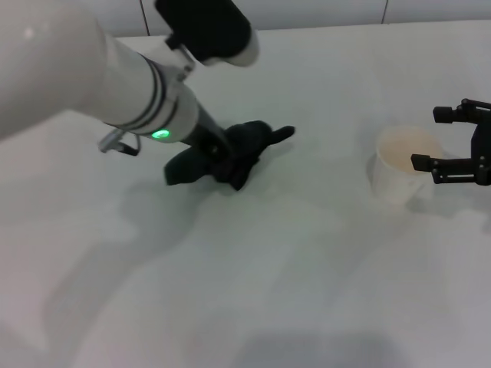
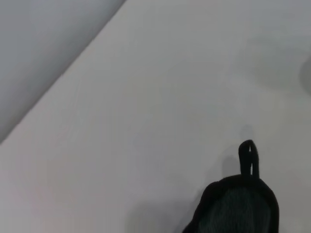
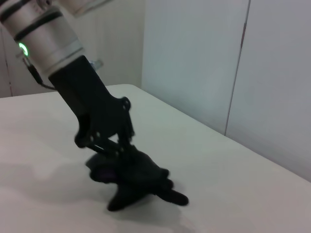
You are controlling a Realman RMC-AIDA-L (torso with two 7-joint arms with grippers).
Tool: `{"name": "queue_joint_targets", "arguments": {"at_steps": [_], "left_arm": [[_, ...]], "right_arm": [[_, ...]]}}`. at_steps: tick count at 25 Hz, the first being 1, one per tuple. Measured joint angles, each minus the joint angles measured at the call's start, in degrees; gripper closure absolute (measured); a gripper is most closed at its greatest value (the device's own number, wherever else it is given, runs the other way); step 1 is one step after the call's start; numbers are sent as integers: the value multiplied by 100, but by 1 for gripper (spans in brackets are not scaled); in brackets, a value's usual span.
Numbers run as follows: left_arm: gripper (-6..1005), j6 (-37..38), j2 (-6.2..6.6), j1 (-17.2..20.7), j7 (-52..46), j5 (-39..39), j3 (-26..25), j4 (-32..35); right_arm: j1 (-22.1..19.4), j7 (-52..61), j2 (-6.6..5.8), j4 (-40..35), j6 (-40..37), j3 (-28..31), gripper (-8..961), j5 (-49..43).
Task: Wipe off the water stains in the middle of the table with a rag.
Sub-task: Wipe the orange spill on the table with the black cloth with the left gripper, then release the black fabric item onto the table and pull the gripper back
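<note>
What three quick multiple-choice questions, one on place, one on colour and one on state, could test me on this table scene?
1. Where is the rag?
A. in the left gripper above the table
B. inside the cup
C. on the floor

2. What colour is the cup?
A. red
B. white
C. green

3. How is the right gripper?
A. clamped on the rag
B. lifting the cup
C. jaws open beside the cup

Answers: 1 A, the head view shows the left gripper holding it up. 2 B, it looks pale white. 3 C, its jaws stand apart, empty.

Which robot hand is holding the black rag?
The left gripper: it holds the rag above the table. The right gripper sits apart, open, beside the cup.
</note>
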Motion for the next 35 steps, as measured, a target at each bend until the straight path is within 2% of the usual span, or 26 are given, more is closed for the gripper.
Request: {"name": "queue_joint_targets", "arguments": {"at_steps": [7, 13, 20, 26, 35], "left_arm": [[897, 1000, 23, -199, -257, 17, -566, -161], [893, 1179, 31, -327, -430, 49, -910, -607], [888, 1146, 25, -402, -469, 255, -882, -808], [665, 1076, 19, -398, -521, 340, -879, -815], [470, 1028, 10, -407, -508, 311, -853, -835]], "right_arm": [[7, 0, 7, -5, 2, 0, 86, 3], [8, 0, 5, 3, 2, 0, 86, 17], [8, 0, 3, -12, 1, 0, 86, 25], [8, 0, 4, -7, -3, 0, 86, 37], [8, 0, 4, 0, -8, 0, 86, 40]]}}
